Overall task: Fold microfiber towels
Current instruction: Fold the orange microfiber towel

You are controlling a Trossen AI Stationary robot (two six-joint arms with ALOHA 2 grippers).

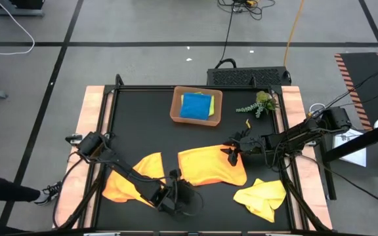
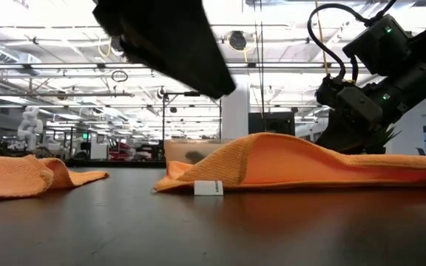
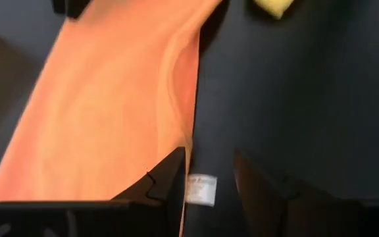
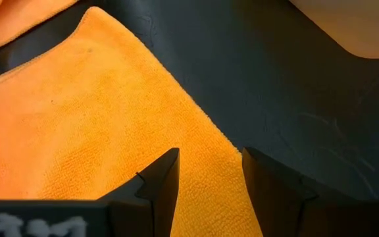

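The step in hand looks like taking hold of the middle orange towel [image 1: 212, 167] by two corners so it can be folded; neither corner seems gripped yet. Nearest the table's front edge, the left gripper [image 1: 179, 195] hovers at this towel's front-left corner, its fingers [image 3: 166, 187] spread with the white label [image 3: 201, 189] in the gap between them and nothing pinched. At the towel's far-right edge the right gripper [image 1: 233, 152] hangs with its fingers [image 4: 160, 181] also spread, straddling the hem without closing on it. The next move likely calls for both to drop and clamp their corners. Left of this towel lies another orange towel [image 1: 126, 180], to its right a crumpled yellow towel [image 1: 262, 196], and beyond it the tray [image 1: 176, 113] holding a blue towel [image 1: 195, 106].
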